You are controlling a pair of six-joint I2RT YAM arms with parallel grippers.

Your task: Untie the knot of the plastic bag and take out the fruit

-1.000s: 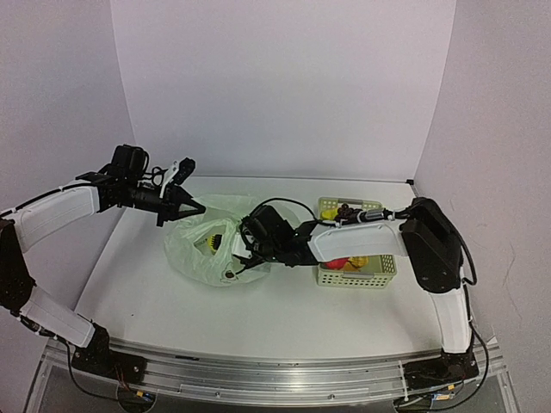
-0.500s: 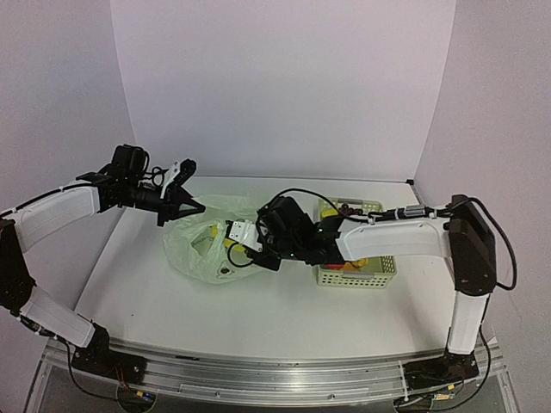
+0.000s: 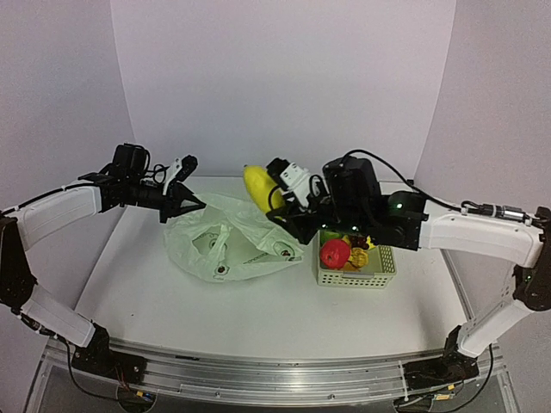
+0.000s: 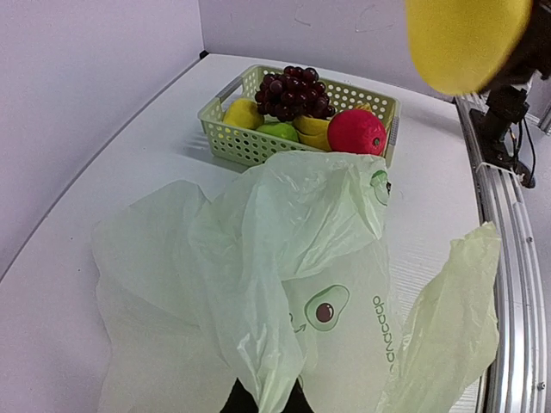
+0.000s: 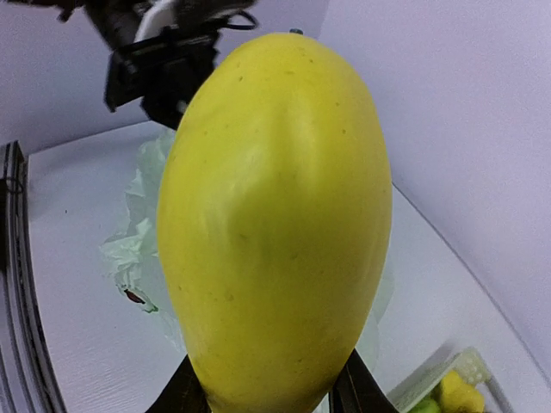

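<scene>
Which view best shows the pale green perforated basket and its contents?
The left wrist view: the basket shows whole, with dark purple grapes, a red apple and yellow and green pieces. In the top view the right arm covers its far part. The right wrist view shows only a corner behind the held yellow fruit.

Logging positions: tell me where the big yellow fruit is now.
Top view: the yellow fruit is held aloft in the right gripper, above the plastic bag, left of the basket.
</scene>
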